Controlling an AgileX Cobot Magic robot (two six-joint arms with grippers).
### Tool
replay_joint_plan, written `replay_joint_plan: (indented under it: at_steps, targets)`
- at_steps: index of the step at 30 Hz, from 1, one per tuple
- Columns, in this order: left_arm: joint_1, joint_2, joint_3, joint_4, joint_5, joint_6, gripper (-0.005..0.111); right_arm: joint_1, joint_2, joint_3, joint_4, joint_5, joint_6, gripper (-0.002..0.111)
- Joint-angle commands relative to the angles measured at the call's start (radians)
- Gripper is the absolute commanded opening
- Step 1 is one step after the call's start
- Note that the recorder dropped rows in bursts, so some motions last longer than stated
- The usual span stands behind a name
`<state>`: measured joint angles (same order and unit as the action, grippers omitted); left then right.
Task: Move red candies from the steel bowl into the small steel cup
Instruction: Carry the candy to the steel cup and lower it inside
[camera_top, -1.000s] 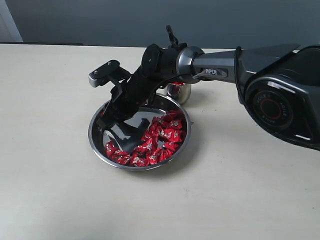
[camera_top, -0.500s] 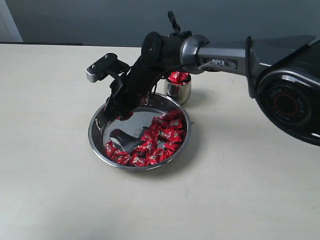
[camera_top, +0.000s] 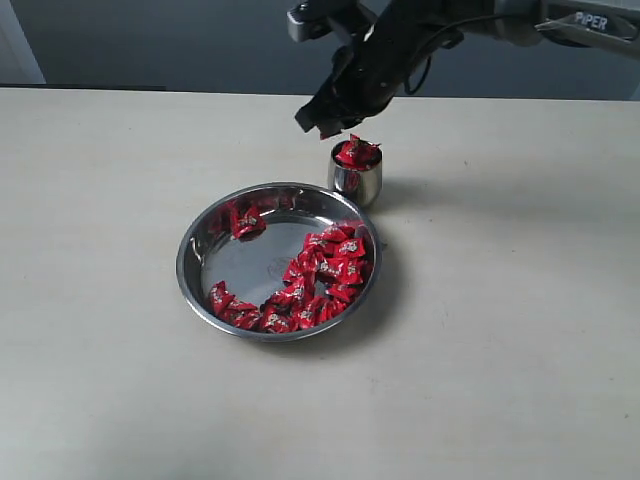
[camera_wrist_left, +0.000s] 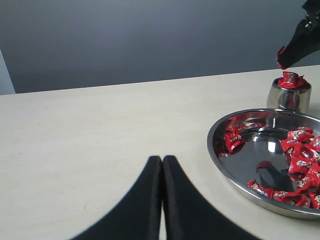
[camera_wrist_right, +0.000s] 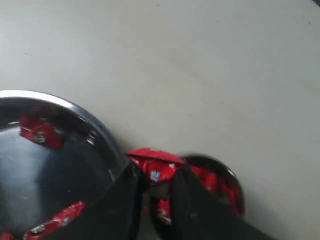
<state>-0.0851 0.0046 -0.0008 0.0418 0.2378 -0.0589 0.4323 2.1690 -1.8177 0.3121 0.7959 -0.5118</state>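
Hovering just above the small steel cup (camera_top: 357, 180), the right claw (camera_top: 322, 126) pinches a red candy (camera_wrist_right: 152, 164): carry nearly done, I judge. Next, centre over the heaped cup and release gently. More red candies (camera_top: 322, 282) lie in the steel bowl (camera_top: 186, 262); left claw (camera_wrist_left: 161, 161) clenched, empty.

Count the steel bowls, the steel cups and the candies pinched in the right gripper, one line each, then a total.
steel bowl: 1
small steel cup: 1
red candy pinched in the right gripper: 1
total: 3
The loose candies in the bowl and the cup are too piled up to count.
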Motion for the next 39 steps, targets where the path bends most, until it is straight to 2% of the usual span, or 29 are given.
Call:
replay_joint_plan:
  at_steps: [1,11,39]
  targets:
    - [-0.007,-0.005,0.001,0.001,-0.006,-0.002,0.000,-0.044,-0.012,-0.002,-0.006,0.025,0.019,-0.001]
    - [-0.007,-0.005,0.001,0.001,-0.006,-0.002,0.000,-0.048,0.036,-0.002,-0.064,0.018,0.052,-0.001]
    - [-0.007,-0.005,0.001,0.001,-0.006,-0.002,0.000,-0.048,0.080,-0.002,-0.064,0.060,0.068,-0.001]
